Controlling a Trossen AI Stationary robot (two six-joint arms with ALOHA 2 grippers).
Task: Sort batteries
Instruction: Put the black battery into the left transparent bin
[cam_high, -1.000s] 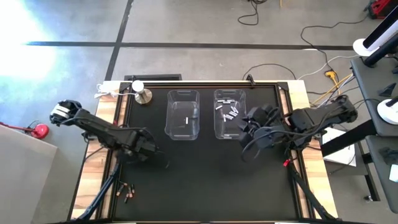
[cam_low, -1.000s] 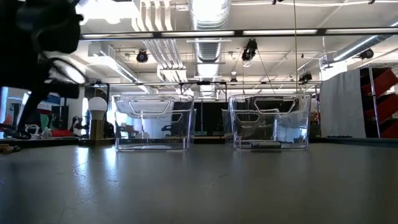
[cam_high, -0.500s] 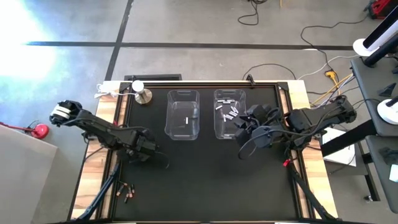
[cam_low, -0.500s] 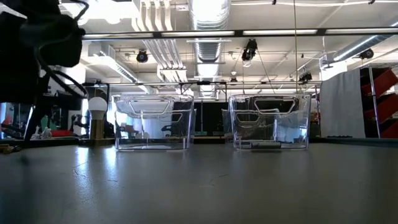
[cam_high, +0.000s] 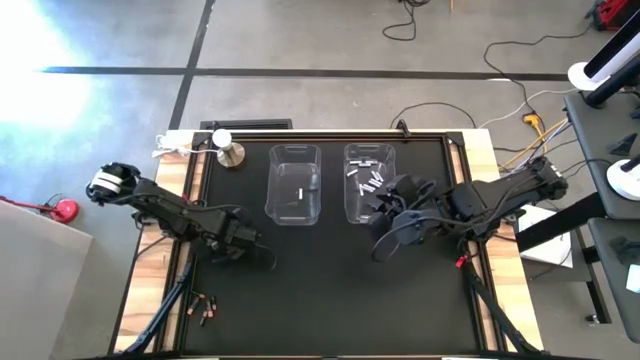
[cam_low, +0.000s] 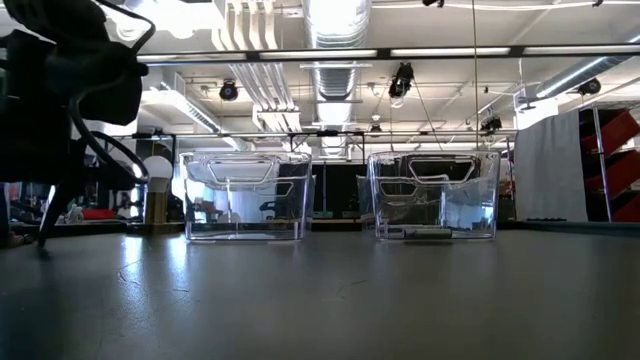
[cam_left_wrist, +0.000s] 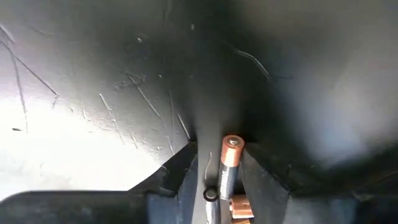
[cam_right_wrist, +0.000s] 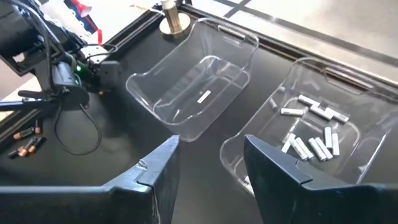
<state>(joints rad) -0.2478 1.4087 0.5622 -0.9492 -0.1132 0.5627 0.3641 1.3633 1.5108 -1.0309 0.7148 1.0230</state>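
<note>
My left gripper (cam_high: 243, 250) is over the black mat left of the bins, shut on a copper-and-black battery (cam_left_wrist: 228, 167). My right gripper (cam_high: 384, 208) is open and empty, by the near right corner of the right clear bin (cam_high: 370, 182), which holds several white batteries (cam_right_wrist: 311, 134). The left clear bin (cam_high: 294, 184) holds one white battery (cam_right_wrist: 204, 96). A few copper batteries (cam_high: 205, 309) lie on the mat near the near left corner and also show in the right wrist view (cam_right_wrist: 25, 144). My left gripper pinches the battery's dark lower part (cam_left_wrist: 224, 183) between its two fingers (cam_left_wrist: 181, 180). The battery lies along the fingers, and its copper end (cam_left_wrist: 232, 146) sticks out past their tips. The mat shows beyond it; whether the battery touches the mat I cannot tell.
A metal stand with a white ball (cam_high: 228, 150) is at the mat's far left corner. A small red bit (cam_high: 460, 262) lies at the mat's right edge. Cables hang from both arms. The mat's near half (cam_high: 340, 300) is bare but for the copper batteries near its left corner.
My left gripper has gone a little toward the table's right and near edges, still shut on the battery. My right gripper has gone a little toward the table's left, along the near side of the right bin.
</note>
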